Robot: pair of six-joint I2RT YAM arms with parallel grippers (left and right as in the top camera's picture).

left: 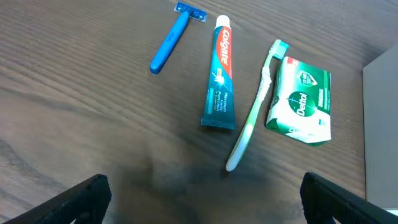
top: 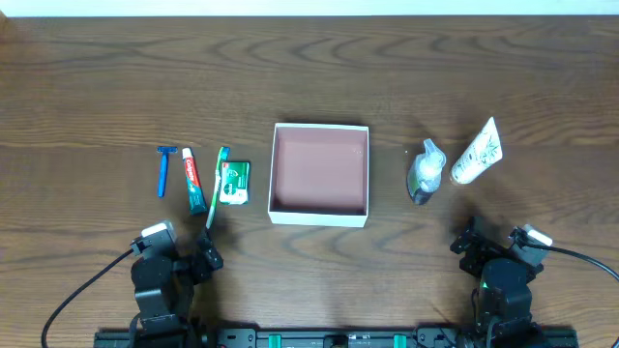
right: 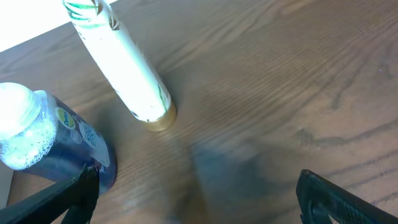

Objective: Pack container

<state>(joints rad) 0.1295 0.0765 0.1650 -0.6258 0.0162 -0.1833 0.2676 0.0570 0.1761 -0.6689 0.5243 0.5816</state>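
The container (top: 320, 212), a square white box with a pink-brown inside, sits empty at the table's middle; its white wall shows in the left wrist view (left: 380, 124). Left of it lie a blue razor (top: 163, 169) (left: 171, 38), a toothpaste tube (top: 192, 181) (left: 220, 74), a green toothbrush (top: 218, 186) (left: 254, 106) and a green soap packet (top: 233, 182) (left: 300, 99). Right of it lie a dark blue bottle (top: 425, 172) (right: 56, 140) and a white tube (top: 478, 152) (right: 121, 62). My left gripper (top: 184, 253) (left: 202, 199) is open and empty near the front edge. My right gripper (top: 488, 242) (right: 196, 196) is open and empty below the bottle.
The wooden table (top: 309, 77) runs back to a white strip along its far edge. Black cables trail from both wrist cameras out to the sides.
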